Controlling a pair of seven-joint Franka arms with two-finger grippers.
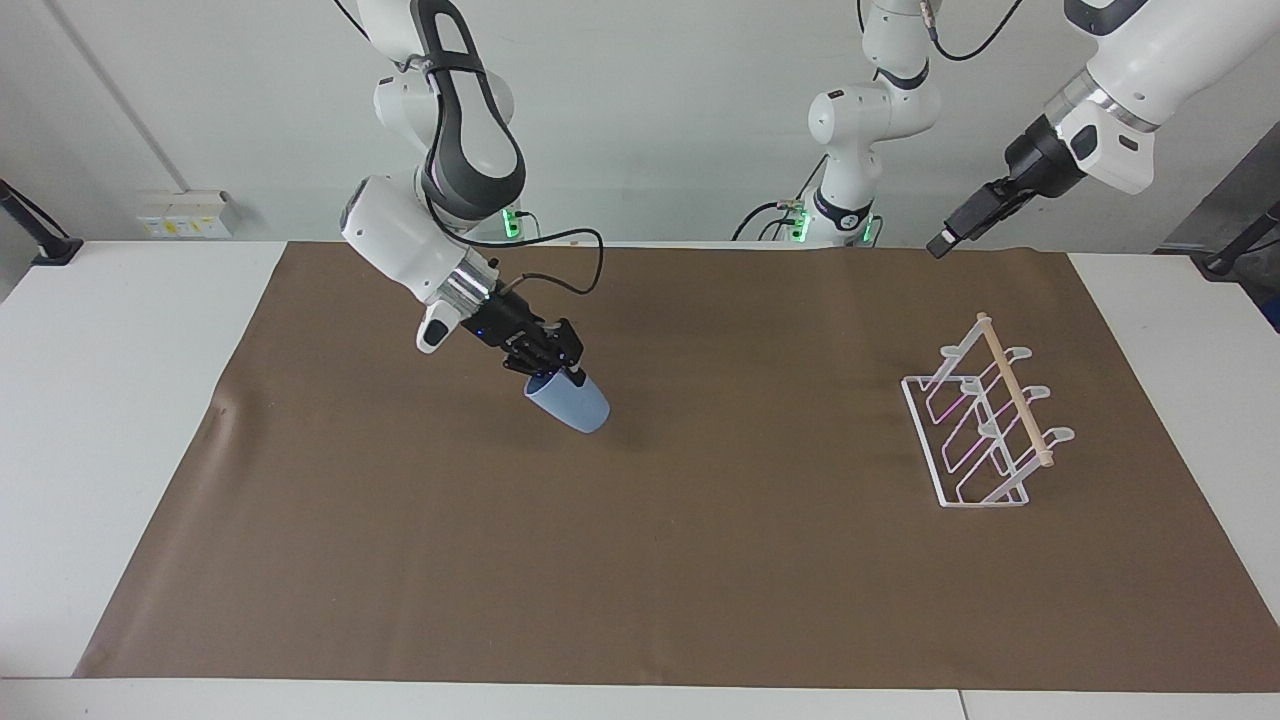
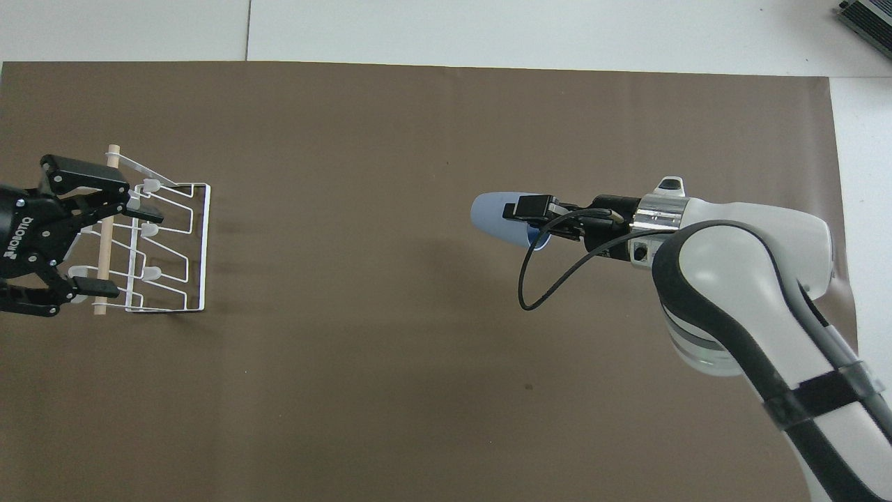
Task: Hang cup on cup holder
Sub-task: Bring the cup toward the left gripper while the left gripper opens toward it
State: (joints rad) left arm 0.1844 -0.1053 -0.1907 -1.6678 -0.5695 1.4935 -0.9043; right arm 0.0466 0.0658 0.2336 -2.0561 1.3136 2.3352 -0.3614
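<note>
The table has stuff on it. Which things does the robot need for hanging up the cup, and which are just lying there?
Needed for the job:
- cup, tilted, held at its rim by the right gripper
- cup holder, standing toward the left arm's end
- left gripper, open, up over the cup holder

Just there:
- brown mat

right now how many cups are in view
1: a small light blue plastic cup, tilted, held at its rim by the right gripper over the brown mat. None hang on the rack.

Light blue cup (image 1: 570, 402) tilted above mat, white wire cup holder (image 1: 985, 428) standing apart
</note>
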